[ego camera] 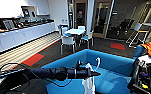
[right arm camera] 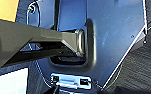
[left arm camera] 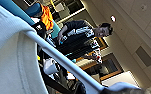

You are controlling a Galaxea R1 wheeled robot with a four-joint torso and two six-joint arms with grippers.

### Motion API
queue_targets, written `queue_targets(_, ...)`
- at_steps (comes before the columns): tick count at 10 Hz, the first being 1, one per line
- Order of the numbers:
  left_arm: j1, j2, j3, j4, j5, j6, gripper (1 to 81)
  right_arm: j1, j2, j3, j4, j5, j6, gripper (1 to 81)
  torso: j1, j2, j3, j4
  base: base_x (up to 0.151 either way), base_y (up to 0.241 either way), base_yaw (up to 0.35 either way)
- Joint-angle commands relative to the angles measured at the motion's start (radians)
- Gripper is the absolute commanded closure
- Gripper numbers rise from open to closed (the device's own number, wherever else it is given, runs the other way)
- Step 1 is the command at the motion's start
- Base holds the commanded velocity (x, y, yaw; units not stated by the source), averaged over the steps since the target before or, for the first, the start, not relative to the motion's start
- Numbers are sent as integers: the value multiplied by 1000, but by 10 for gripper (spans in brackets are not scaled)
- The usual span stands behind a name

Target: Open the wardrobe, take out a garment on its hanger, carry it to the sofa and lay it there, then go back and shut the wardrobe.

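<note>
one arm in play: left hand (ego camera: 92, 74) reaches out over the sofa (ego camera: 111, 62), closed on the hanger (ego camera: 98, 62) near its hook, which stands up above the fingers. garment (ego camera: 89, 83) hangs limp below the hand, above the blue seat. left wrist view: white cloth (left arm camera: 8, 55) draped over the hanger's thin bar (left arm camera: 63, 62), a person behind. judgement: shirt is light, soft, will fold and slide off the smooth bar if tilted; hanger is stiff, so keep the hold at the neck. right hand: state not discernible.
</note>
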Motion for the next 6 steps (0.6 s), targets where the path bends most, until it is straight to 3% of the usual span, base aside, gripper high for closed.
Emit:
queue_targets(1, -160, 1, 41, 15, -39, 0, 811, 16, -6, 4, -14, -57, -2, 10, 0, 0, 0, 0, 0, 0, -289)
queue_targets(4, -160, -4, 41, 13, -37, 0, 811, 16, -6, 4, -14, -57, -2, 10, 0, 0, 0, 0, 0, 0, -270)
queue_targets(6, -160, -1, 43, 15, -37, 0, 811, 16, -4, 4, -14, -56, -2, 10, 0, 0, 0, 0, 0, 0, -148)
